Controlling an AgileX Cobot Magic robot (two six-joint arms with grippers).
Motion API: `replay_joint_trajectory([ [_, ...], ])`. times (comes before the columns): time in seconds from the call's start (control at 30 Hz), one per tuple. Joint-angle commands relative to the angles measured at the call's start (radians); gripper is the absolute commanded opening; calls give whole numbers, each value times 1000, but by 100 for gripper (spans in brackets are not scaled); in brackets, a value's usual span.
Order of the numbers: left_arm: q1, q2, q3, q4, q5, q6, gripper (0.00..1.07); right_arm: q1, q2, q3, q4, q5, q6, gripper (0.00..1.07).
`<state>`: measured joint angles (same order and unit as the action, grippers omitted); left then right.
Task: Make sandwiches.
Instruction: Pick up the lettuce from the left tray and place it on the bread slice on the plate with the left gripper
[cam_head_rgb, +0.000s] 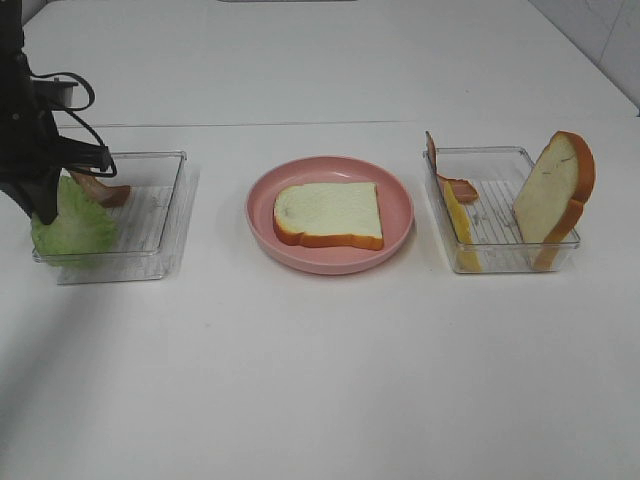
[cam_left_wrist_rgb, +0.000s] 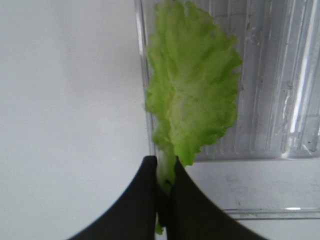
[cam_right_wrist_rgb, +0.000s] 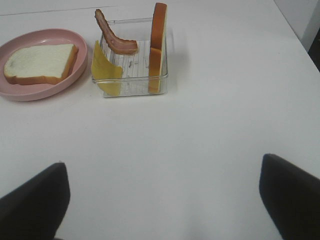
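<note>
My left gripper (cam_head_rgb: 44, 212) is shut on the stem end of a green lettuce leaf (cam_head_rgb: 76, 226) at the near left corner of the left clear tray (cam_head_rgb: 165, 215). In the left wrist view its black fingers (cam_left_wrist_rgb: 145, 200) pinch the lettuce (cam_left_wrist_rgb: 192, 100), which lies over the tray's edge. One bread slice (cam_head_rgb: 330, 213) lies flat on the pink plate (cam_head_rgb: 330, 262) in the middle. The right tray (cam_head_rgb: 495, 215) holds an upright bread slice (cam_head_rgb: 556, 192), a yellow cheese slice (cam_head_rgb: 459, 225) and a bacon strip (cam_head_rgb: 455, 185). My right gripper (cam_right_wrist_rgb: 162, 165) hangs open over bare table, nearer than that tray (cam_right_wrist_rgb: 132, 75).
Another bacon strip (cam_head_rgb: 101, 191) lies in the left tray behind the lettuce. The white table (cam_head_rgb: 320, 380) stretches wide in front of the plate and trays. A seam runs across the table behind them.
</note>
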<state>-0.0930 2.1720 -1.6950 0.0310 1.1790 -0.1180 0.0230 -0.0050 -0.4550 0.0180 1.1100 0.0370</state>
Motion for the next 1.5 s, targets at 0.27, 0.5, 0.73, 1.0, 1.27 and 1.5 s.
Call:
replay_joint_trajectory([
  [0.27, -2, -87, 6, -7, 11, -18, 0, -5, -31, 3, -4, -10, -10, 96],
  [0.5, -15, -142, -10, -76, 3, 9, 0, -5, -31, 3, -4, -10, -10, 96],
  [0.73, -112, -146, -147, -178, 4, 42, 0, -5, -31, 3, -5, -10, -10, 96],
  [1.0, -212, -142, -228, -302, -90, 52, 0, -5, -31, 3, -5, -10, -10, 96],
  [1.27, -296, -67, -234, -490, -150, 147, 0, -5, -31, 3, -5, -10, -10, 96],
  [1.5, -346, 29, -266, -609, -169, 218, 0, -5, -31, 3, -5, -10, -10, 96],
])
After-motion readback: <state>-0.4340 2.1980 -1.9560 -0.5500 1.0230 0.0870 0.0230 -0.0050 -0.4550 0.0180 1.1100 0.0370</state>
